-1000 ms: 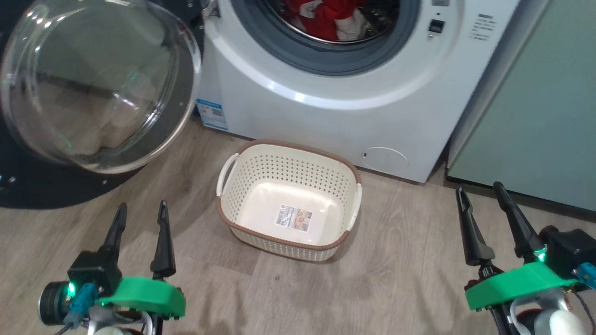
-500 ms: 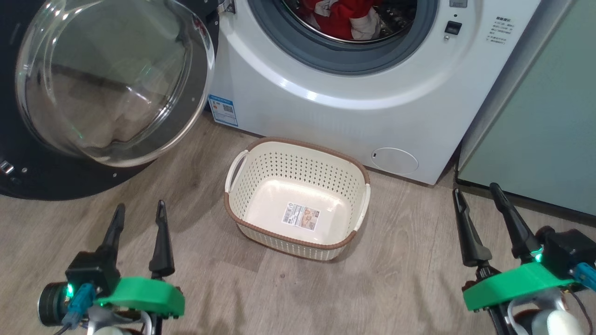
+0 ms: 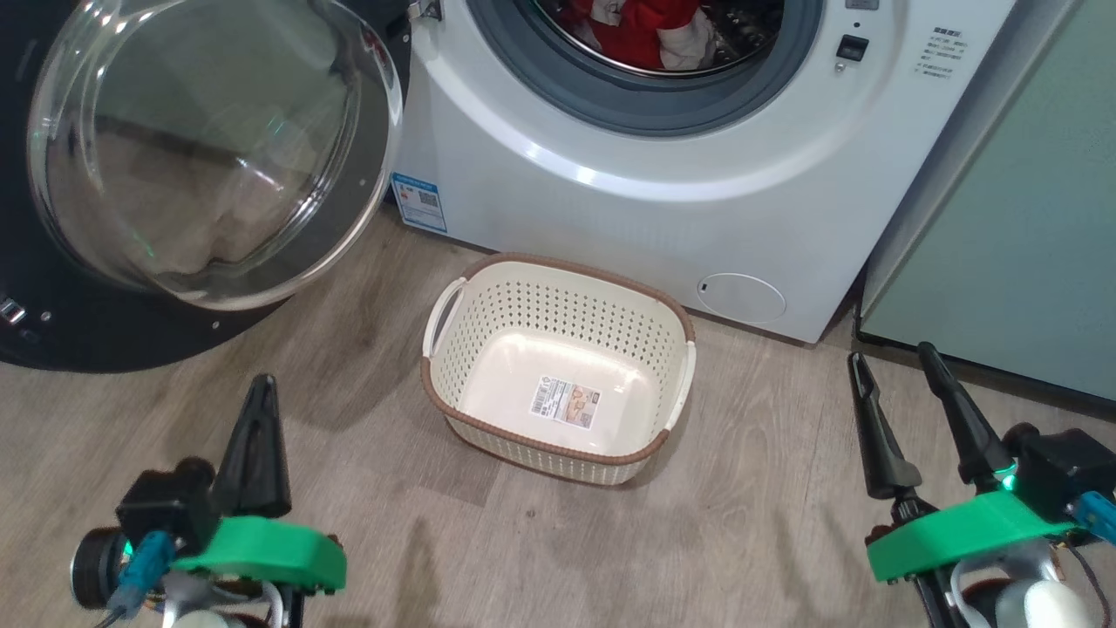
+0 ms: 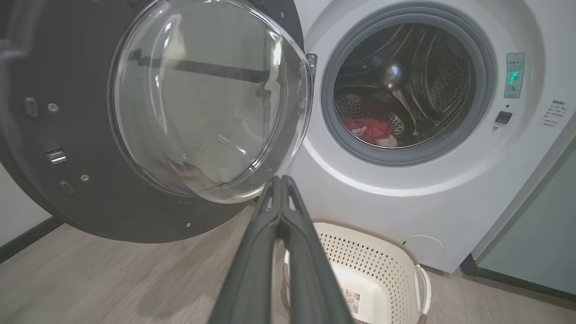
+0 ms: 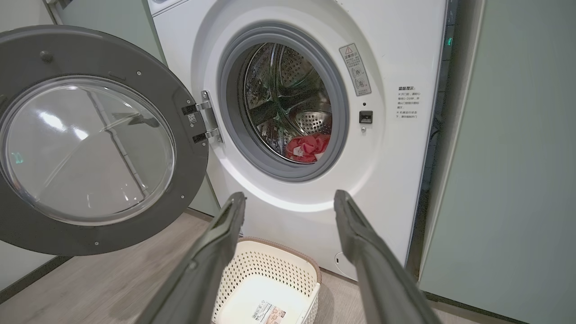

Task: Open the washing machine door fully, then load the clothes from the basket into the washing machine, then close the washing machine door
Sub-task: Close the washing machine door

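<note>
The washing machine stands ahead with its door swung wide open to the left, glass bowl bulging toward me. Red and white clothes lie in the steel drum, also seen as clothes in the right wrist view. The cream basket sits on the floor in front of the washer, holding nothing but its label sticker. My left gripper is low at the left, fingers pressed together on nothing. My right gripper is low at the right, open and holding nothing.
A pale green cabinet stands right of the washer. The open door juts over the wooden floor on the left side. Bare floor lies between my grippers and the basket.
My left gripper has shut, its two fingers now together. The head view shifted slightly earlier; the basket, washer and right gripper have not moved.
</note>
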